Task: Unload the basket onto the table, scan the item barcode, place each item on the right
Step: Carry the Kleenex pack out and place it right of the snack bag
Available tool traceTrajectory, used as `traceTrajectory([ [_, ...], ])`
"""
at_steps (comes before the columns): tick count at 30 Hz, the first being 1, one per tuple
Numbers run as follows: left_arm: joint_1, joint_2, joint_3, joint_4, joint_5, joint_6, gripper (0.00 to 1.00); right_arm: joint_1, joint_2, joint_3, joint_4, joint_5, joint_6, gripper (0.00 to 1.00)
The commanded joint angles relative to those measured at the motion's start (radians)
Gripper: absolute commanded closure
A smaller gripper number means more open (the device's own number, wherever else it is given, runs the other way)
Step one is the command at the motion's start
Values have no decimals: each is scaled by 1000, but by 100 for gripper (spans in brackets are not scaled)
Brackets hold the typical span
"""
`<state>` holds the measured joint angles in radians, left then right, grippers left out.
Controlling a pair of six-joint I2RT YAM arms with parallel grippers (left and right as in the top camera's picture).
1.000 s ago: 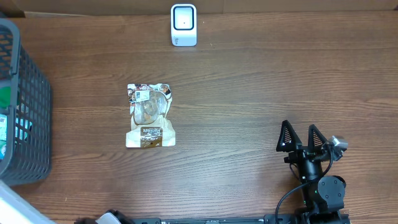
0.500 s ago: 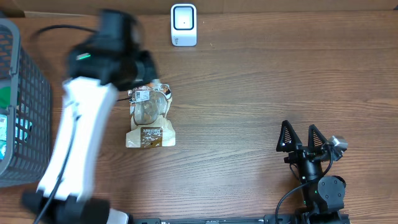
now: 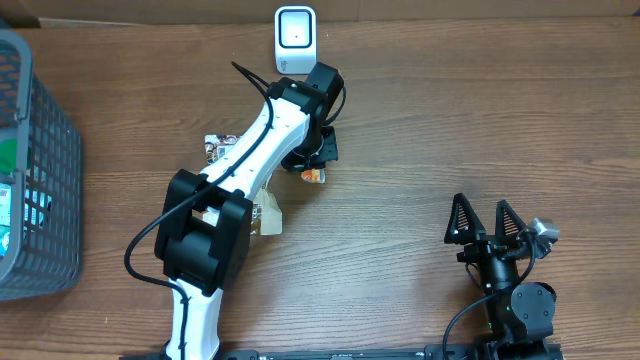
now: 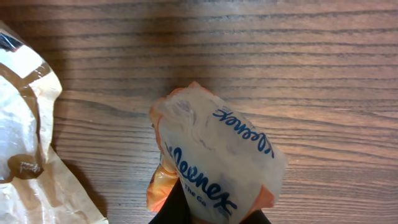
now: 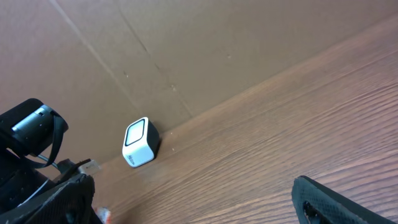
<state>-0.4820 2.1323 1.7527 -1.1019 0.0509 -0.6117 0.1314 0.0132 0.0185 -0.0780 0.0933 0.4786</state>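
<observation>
The item is a white-and-orange Kleenex tissue pack [image 4: 217, 158] with blue lettering. My left gripper [image 4: 211, 219] is shut on its near end, and the dark fingertips [image 4: 173, 210] show at the bottom edge. From overhead the pack [image 3: 313, 176] hangs just over the wood below the left gripper [image 3: 318, 163], a short way in front of the white scanner [image 3: 295, 40]. No barcode shows on the pack. The scanner [image 5: 140, 142] also appears in the right wrist view. My right gripper [image 3: 485, 222] rests open at the front right, holding nothing.
A clear-and-brown snack bag [image 3: 216, 150] lies on the table, mostly under my left arm, and its edge [image 4: 25, 137] is beside the pack. A dark mesh basket [image 3: 40, 150] with goods inside stands at the left edge. A cardboard wall [image 5: 186, 50] backs the table.
My left arm, out of view a second ago, has swung in from the left across the snack bag, carrying the tissue pack to just in front of the scanner. The right arm has not moved.
</observation>
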Motion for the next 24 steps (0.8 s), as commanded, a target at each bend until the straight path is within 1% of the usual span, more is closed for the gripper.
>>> traceTrajectory([
  [1,9,-2,-2,-2,-30,20,96,-2,-3,-10,5,2,-4,0],
  [2,11,-3,-1,-5,-32,40,95,-2,-3,-10,5,2,-4,0],
  [3,12,-3,4,-14,-34,55,87,-2,-3,-10,5,2,-4,0],
  [4,14,-3,14,-27,-37,71,73,-2,-3,-10,5,2,-4,0],
  [5,17,-3,27,-40,-37,84,64,-2,-3,-10,5,2,-4,0],
  [6,20,-4,47,-58,-41,85,56,-2,-3,-10,5,2,-4,0],
  [7,21,-4,62,-71,-44,90,53,-2,-3,-10,5,2,-4,0],
  [8,24,-5,127,-124,-67,93,46,-2,-3,-10,5,2,-4,0],
  [12,26,-5,303,-251,-127,97,45,-2,-3,-10,5,2,-4,0],
  [16,26,-8,628,-446,-137,170,44,-2,-3,-10,5,2,-4,0],
  [17,26,-8,731,-507,-138,195,41,-2,-3,-10,5,2,-4,0],
  [19,27,-8,871,-587,-161,212,34,-2,-3,-10,5,2,-4,0],
  [20,30,-18,943,-588,-142,272,31,-2,-3,-10,5,2,-4,0],
  [21,38,-50,995,-587,-131,273,23,-2,-3,-10,5,2,-4,0],
  [22,48,-72,1021,-587,-132,271,22,-2,-3,-10,5,2,-4,0],
  [24,86,-134,1053,-587,-132,271,22,-2,-3,-10,5,2,-4,0],
])
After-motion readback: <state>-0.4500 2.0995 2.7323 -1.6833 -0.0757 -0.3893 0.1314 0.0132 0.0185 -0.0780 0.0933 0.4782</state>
